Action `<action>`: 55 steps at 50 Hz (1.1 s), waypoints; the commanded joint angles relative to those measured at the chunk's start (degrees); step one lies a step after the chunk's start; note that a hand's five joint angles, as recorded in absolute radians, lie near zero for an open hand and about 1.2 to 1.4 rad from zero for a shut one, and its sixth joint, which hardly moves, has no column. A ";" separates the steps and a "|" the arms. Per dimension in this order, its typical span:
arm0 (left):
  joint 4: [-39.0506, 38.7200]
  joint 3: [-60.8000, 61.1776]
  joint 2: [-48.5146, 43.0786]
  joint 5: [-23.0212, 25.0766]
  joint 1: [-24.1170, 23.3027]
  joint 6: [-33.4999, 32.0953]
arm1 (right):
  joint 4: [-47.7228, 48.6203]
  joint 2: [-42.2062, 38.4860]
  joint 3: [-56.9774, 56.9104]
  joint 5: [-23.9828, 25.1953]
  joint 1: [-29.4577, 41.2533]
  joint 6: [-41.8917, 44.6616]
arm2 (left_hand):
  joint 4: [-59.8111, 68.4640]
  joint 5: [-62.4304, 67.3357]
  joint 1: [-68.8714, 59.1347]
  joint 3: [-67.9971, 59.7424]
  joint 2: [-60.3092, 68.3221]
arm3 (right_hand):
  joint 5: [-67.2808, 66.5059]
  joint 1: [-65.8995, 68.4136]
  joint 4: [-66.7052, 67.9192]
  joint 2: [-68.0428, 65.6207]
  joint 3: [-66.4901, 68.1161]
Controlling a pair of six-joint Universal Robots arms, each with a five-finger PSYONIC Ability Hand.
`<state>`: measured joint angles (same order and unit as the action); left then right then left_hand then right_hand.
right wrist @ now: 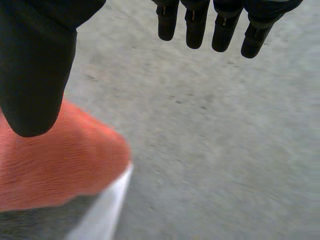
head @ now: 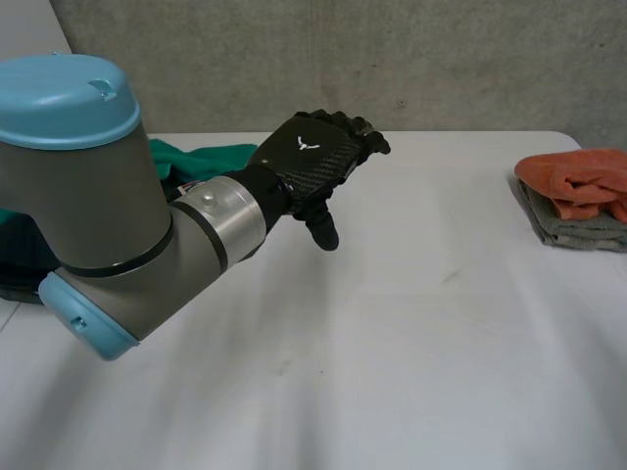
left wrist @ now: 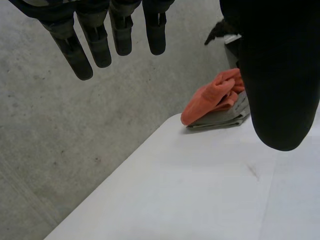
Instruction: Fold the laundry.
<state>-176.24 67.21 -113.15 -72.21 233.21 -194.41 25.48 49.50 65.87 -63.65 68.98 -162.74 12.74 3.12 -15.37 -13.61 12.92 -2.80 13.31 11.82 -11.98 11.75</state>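
Note:
My left hand (head: 313,157) hovers open above the middle of the white table (head: 392,343), fingers straight and nothing in it. In its wrist view the left hand (left wrist: 95,40) points toward a folded orange cloth (left wrist: 212,97) lying on a folded grey cloth (left wrist: 225,117). That stack sits at the table's right edge, orange cloth (head: 578,181) over grey cloth (head: 578,230). A green cloth (head: 196,157) lies crumpled behind my left arm at the far left. My right hand (right wrist: 200,25) is open, with the orange cloth (right wrist: 65,160) beside its thumb and the grey cloth (right wrist: 40,225) under it.
A concrete wall (head: 392,59) runs behind the table's far edge. Bare white tabletop (left wrist: 200,190) stretches between my left hand and the folded stack. In the right wrist view the table's edge (right wrist: 107,210) borders grey concrete floor (right wrist: 225,150).

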 commanded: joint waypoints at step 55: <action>-18.88 -1.49 1.26 -5.49 13.53 -1.78 | -1.48 27.57 36.43 -2.36 28.94 17.63 | 67.26 66.88 -64.63 -66.39 67.08 | 2.80 -3.31 -1.82 1.98 -1.75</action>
<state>-194.91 59.42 -117.18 -77.90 257.02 -200.38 24.68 74.76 102.17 -65.95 99.21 -144.64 68.46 55.89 -61.49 -68.14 67.79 -2.80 13.33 11.82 -11.98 11.75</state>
